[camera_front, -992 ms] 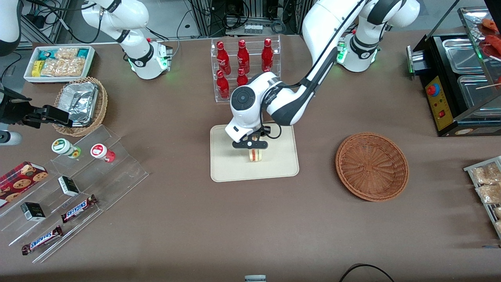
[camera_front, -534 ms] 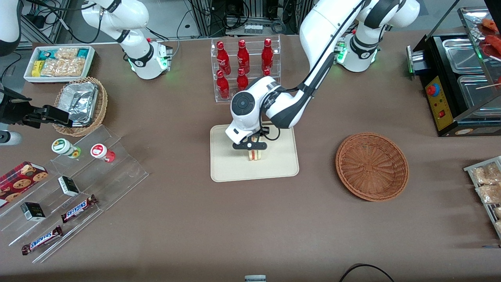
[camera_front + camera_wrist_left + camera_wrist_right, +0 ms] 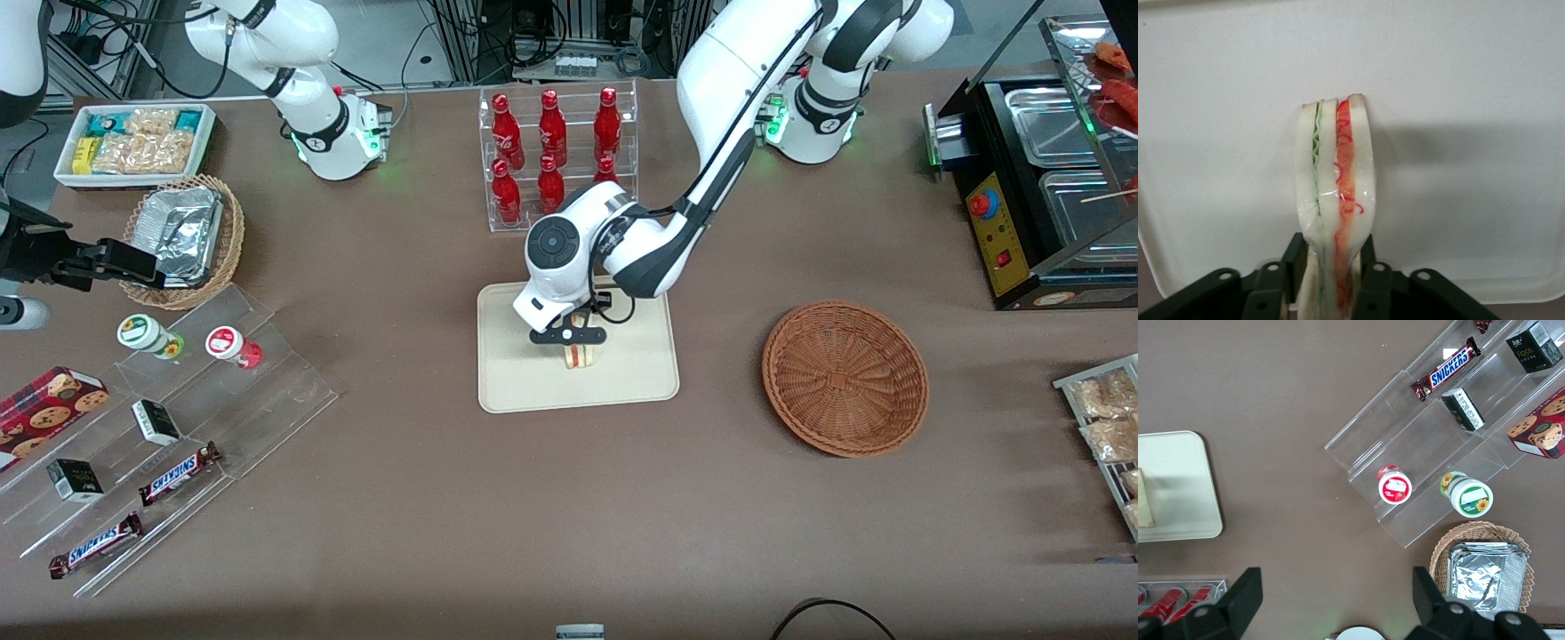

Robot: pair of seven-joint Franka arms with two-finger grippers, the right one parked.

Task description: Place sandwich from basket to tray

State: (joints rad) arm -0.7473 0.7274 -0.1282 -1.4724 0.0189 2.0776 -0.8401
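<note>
My left gripper (image 3: 573, 342) is over the cream-beige tray (image 3: 640, 378), shut on the clear-wrapped sandwich (image 3: 580, 356), which stands on edge on or just above the tray. In the left wrist view the gripper (image 3: 1332, 267) pinches the sandwich (image 3: 1335, 173) between its black fingers (image 3: 1295, 257), and the pale tray (image 3: 1471, 80) fills the background. The reddish-brown wicker basket (image 3: 845, 378) stands beside the tray, toward the working arm's end of the table, with nothing in it. An edge of the sandwich (image 3: 1143, 500) and the tray (image 3: 1178, 487) show in the right wrist view.
A clear rack of red bottles (image 3: 556, 147) stands farther from the front camera than the tray. A clear stepped shelf with snacks (image 3: 178, 418), a tan basket with a foil container (image 3: 182, 240) and a white bin of packets (image 3: 133, 142) lie toward the parked arm's end. A black warmer (image 3: 1040, 178) stands at the working arm's end.
The gripper with the sandwich has dropped slightly lower over the tray. The grip has stayed shut.
</note>
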